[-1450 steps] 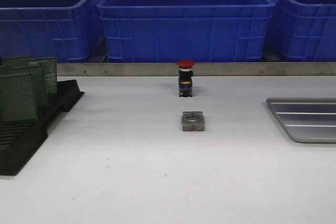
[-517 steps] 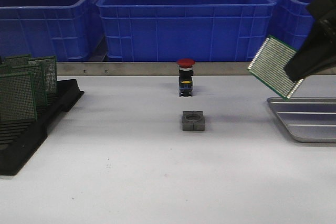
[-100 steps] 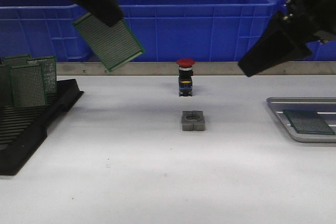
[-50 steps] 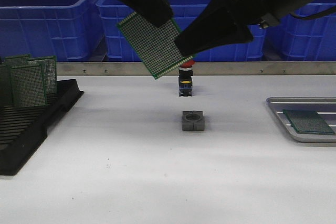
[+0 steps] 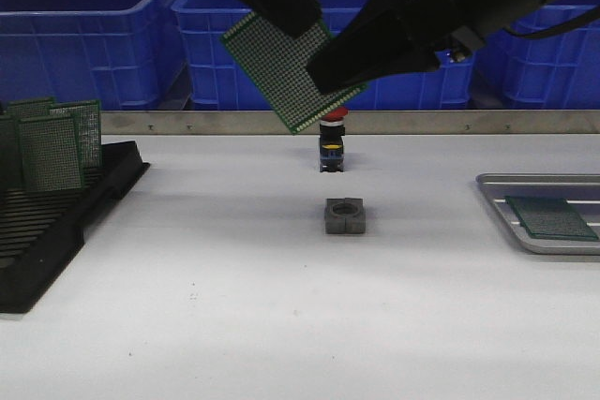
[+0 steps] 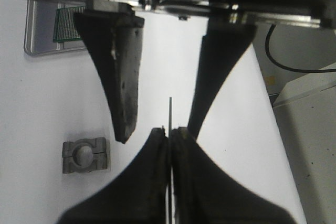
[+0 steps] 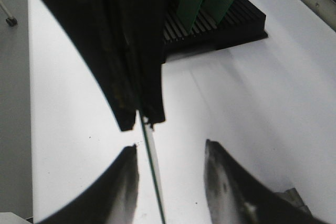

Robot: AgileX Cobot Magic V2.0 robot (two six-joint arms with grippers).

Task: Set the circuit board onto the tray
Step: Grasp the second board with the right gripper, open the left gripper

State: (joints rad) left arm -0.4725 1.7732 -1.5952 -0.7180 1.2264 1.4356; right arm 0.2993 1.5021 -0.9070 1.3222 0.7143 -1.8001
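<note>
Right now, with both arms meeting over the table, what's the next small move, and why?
Probably close the right gripper on the board. The left gripper is shut on its upper edge, and in the right wrist view the board's thin edge sits between the open right fingers, untouched. Then the left can let go.

White table has a black slotted rack on the left, a grey clamp block mid-table, a red push button just behind it, and the metal tray at the right edge.
</note>
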